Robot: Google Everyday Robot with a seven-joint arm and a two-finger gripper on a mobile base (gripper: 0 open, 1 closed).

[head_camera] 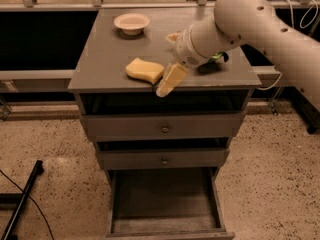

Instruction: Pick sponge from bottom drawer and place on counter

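The yellow sponge (144,70) lies flat on the grey counter (107,51), near its front edge. My gripper (166,64) is just to the right of the sponge, above the counter's front edge. It is open, with one cream finger (170,80) pointing down-left next to the sponge and the other finger (173,36) further back. The sponge is outside the jaws. The bottom drawer (165,224) is pulled out below and its worn floor shows bare.
A small pinkish bowl (131,22) stands at the back left of the counter. A green object (218,57) is partly hidden behind my arm on the right. Two partly open knobbed drawers (162,128) sit above the wide-open one. A black pole (22,201) lies on the floor at the left.
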